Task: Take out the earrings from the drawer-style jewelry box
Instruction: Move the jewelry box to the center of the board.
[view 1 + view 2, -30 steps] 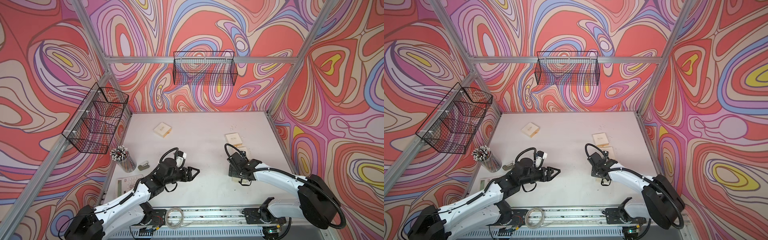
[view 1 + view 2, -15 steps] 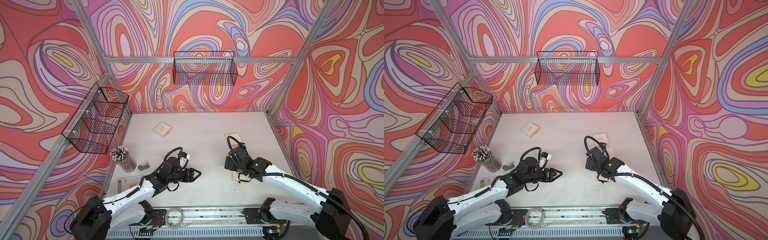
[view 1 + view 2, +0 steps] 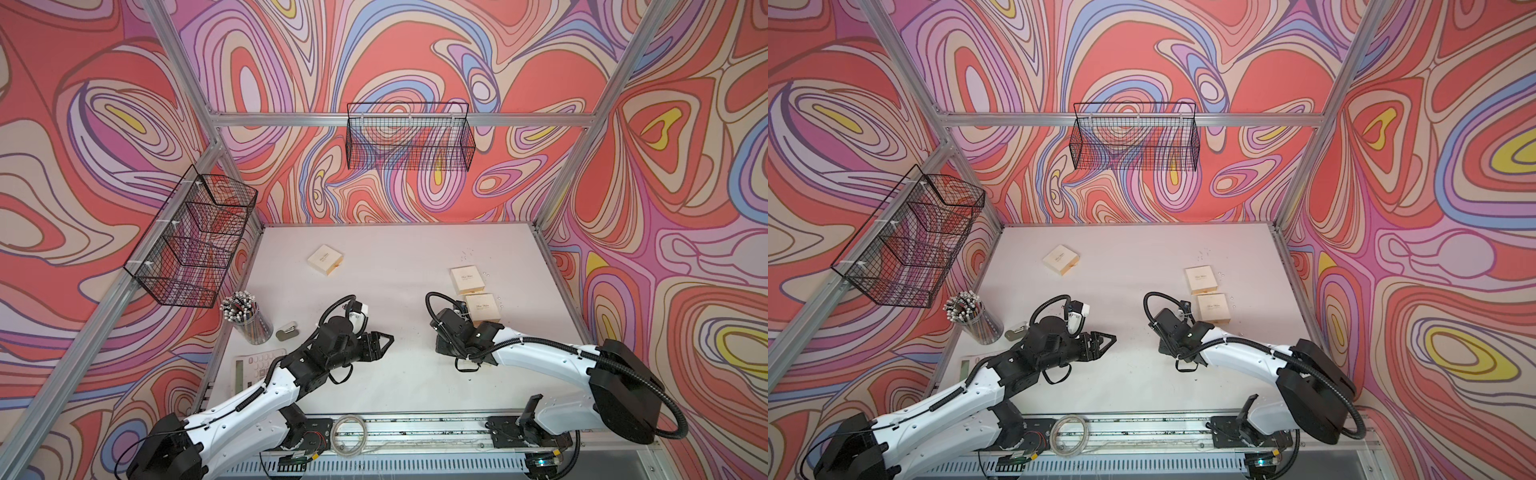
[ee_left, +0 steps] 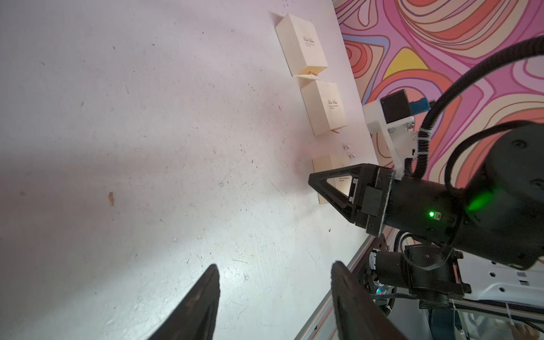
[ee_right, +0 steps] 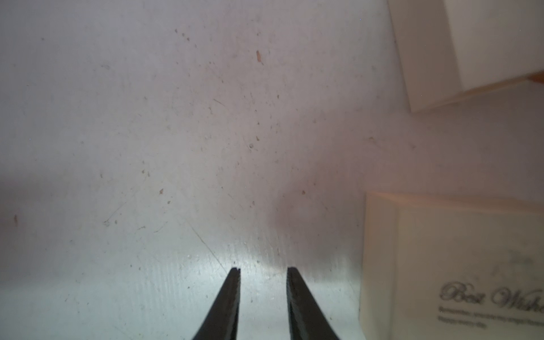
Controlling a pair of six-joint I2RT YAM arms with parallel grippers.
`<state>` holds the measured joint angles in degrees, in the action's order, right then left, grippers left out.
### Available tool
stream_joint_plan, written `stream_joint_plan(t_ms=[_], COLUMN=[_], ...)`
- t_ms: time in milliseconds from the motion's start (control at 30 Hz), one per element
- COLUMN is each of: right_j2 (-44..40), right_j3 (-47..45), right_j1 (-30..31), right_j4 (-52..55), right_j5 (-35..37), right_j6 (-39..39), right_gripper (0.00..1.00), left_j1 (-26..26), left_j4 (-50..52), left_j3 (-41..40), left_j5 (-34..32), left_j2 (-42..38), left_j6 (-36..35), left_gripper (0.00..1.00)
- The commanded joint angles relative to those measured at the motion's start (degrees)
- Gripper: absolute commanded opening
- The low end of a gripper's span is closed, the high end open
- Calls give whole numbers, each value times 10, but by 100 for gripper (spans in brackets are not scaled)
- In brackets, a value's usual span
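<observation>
Pearl-pale earrings (image 4: 346, 146) lie on the table (image 4: 147, 117) beside a cream box (image 4: 323, 107): tiny, probably hard and apt to roll, so pinch one across its ball with your right gripper (image 5: 263, 269), now narrowly apart and empty; your left gripper (image 4: 275, 265) gapes empty too.

Walls (image 3: 374, 50) printed with swirling bands of coral, lilac, blue and yellow enclose a white desk (image 3: 395, 257), scuffed and speckled. An aluminium frame (image 3: 291, 120) edges the walls. A black wire basket (image 3: 409, 137) hangs on the back wall, a tiered wire basket (image 3: 191, 237) on the left wall.
</observation>
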<state>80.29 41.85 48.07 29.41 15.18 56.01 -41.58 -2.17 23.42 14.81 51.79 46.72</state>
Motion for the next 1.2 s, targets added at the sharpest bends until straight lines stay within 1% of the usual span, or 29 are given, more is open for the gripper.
stream_joint_plan(t_ms=[0,133,367,600,800,1167], right_j2=[1,-12,-26,-42,-63,-110], right_j3=[-15,-23,-35,-53,-68,-105], right_j1=[3,2,-2,-18,-37,-92], right_j4=[-13,15,36,41,51,59], right_j5=[6,33,61,56,53,22], right_j6=[42,63,66,63,46,11], right_gripper=[29,30,32,32,33,33], left_j1=[-1,-1,-1,-1,-1,-1], left_j4=[18,13,2,-1,-4,-13], left_j3=[-4,-8,-8,-14,-14,-14], left_j5=[-19,-18,-9,-11,-10,-8], left_j2=[-6,-5,-2,-5,-5,4], left_j6=[-3,-2,-11,-3,-2,0], left_gripper=[61,61,61,61,61,61])
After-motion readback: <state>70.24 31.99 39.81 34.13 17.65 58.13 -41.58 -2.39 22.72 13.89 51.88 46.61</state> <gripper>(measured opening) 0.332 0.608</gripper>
